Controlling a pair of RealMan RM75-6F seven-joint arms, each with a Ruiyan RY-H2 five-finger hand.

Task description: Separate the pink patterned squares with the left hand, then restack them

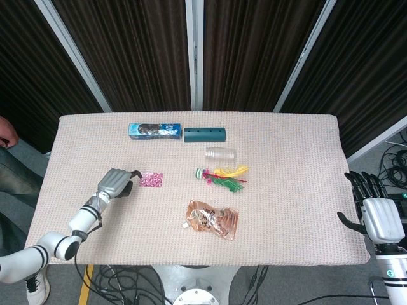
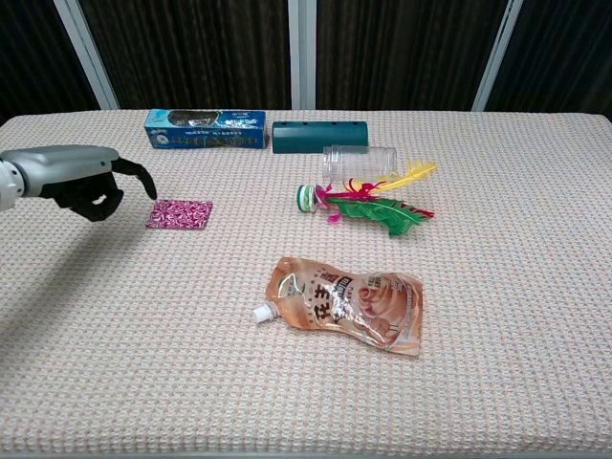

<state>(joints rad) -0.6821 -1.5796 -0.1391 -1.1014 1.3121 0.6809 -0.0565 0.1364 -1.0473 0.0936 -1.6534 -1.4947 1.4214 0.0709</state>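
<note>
1 left robot hand point(image 2: 81, 179), fingers mostly curled and empty, hovers just beside the pink patterned squares point(image 2: 180, 213).

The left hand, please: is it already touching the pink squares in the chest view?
No, the left hand hangs just left of the pink squares, with bare cloth between them.

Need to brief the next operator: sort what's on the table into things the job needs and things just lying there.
Part of the job:
pink patterned squares
left hand, close beside them

Just lying about:
blue snack box
teal case
clear jar
feather shuttlecock
orange pouch
right hand, idle at the table edge
</note>
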